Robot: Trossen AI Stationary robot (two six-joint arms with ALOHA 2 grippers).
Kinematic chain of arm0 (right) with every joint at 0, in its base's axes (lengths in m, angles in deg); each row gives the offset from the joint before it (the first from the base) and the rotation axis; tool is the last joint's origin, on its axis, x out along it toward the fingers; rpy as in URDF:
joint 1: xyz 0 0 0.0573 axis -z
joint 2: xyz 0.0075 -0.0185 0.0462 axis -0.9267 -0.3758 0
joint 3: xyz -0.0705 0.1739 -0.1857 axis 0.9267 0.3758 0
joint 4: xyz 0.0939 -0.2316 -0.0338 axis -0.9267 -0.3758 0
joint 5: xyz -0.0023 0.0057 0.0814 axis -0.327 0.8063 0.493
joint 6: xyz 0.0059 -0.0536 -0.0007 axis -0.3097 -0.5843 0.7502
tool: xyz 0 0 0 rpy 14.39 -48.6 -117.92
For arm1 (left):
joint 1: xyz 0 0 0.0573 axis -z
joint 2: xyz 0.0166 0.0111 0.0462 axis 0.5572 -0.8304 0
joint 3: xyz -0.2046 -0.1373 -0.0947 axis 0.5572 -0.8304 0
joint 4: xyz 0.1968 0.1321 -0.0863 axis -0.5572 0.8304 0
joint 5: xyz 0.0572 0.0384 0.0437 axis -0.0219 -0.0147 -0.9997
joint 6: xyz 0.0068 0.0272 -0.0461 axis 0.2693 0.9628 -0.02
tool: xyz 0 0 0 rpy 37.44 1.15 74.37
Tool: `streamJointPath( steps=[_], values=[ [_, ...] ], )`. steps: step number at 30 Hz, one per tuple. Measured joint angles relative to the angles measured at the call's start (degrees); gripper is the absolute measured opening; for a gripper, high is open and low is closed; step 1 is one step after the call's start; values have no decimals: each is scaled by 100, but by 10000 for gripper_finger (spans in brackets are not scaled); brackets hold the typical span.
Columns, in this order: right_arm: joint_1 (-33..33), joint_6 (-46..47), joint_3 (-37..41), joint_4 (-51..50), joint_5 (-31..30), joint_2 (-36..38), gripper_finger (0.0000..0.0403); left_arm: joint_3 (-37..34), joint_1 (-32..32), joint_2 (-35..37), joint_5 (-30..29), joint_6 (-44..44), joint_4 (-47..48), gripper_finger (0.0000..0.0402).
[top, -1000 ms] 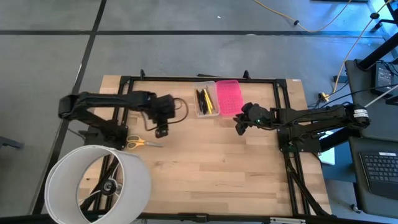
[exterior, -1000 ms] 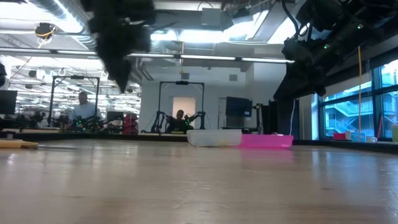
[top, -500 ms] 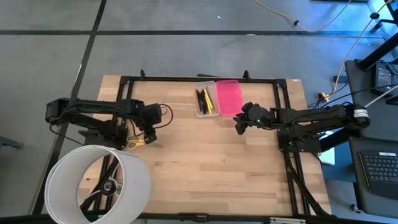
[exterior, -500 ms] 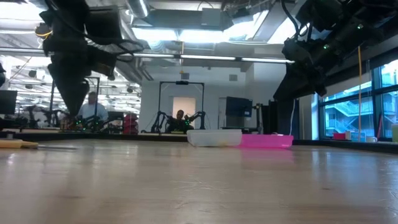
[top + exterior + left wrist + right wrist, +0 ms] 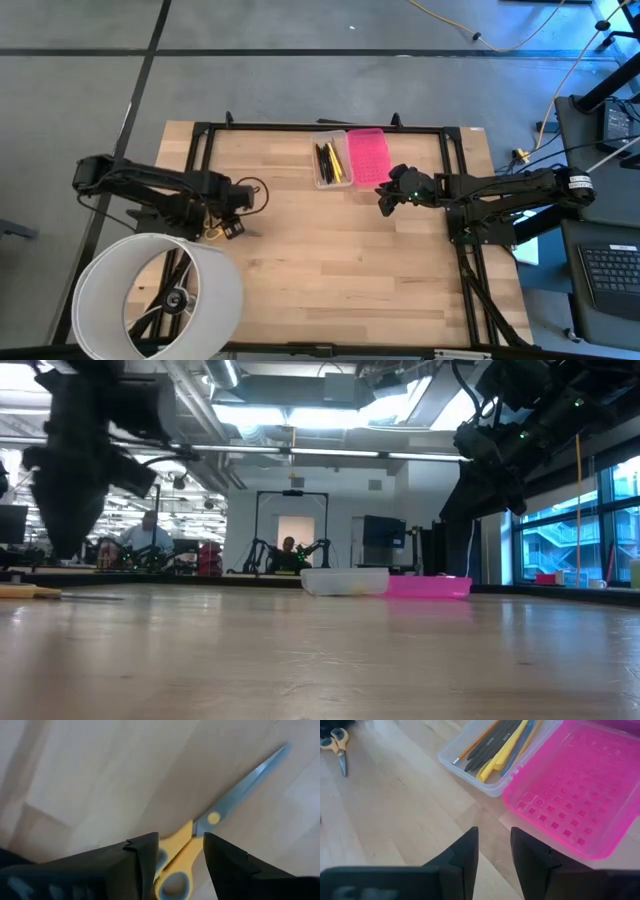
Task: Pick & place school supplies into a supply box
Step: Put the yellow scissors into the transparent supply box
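Two parted fingers of the left gripper (image 5: 174,851) straddle the scissors' (image 5: 200,845) yellow handles.

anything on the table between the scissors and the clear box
Nothing: the high view shows bare wood between the scissors, under the left gripper, and the clear box. The right wrist view agrees.

Pale matt wood table (image 5: 330,260); scissors (image 5: 210,840) with smooth grey metal blades and yellow plastic handles; clear plastic box (image 5: 485,757) with glossy pink see-through lid (image 5: 570,790)
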Motion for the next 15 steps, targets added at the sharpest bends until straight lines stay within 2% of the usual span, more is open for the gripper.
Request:
streamJointPath(
  steps=[5, 12, 15],
  values=[
    [0, 15, -2, -1, 0, 1, 119, -197, 368, 1, 15, -535, 70, 146],
    [0, 15, -2, -1, 0, 0, 119, -202, 798, -2, 130, -575, 542, 143],
    [0, 24, -2, -1, 0, 0, 119, -207, 907, 1, 135, -919, 491, 142]
  ],
)
